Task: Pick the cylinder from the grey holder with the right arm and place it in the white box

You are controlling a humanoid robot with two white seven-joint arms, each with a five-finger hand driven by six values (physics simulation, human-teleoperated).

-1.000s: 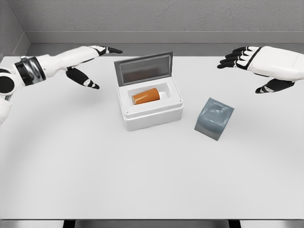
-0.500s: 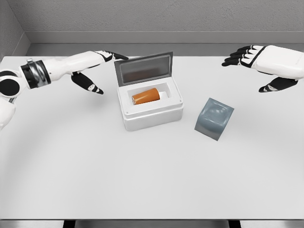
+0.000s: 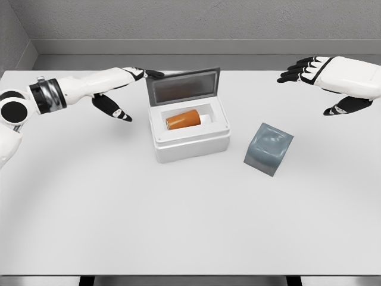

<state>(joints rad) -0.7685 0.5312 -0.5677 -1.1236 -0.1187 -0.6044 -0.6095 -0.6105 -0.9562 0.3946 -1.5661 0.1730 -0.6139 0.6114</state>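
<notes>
The cylinder point(image 3: 183, 120) lies in the white box point(image 3: 189, 143); your left hand point(image 3: 122, 89), fingers spread and empty, reaches the raised lid point(image 3: 183, 87); a hard push may slam it.

White tabletop point(image 3: 178, 220), grey textured wall point(image 3: 196, 18) behind, soft even light

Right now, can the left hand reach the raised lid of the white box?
Probably yes. The left hand is open, its fingertips at the upper left corner of the raised grey lid of the white box, and nothing stands between them.
</notes>
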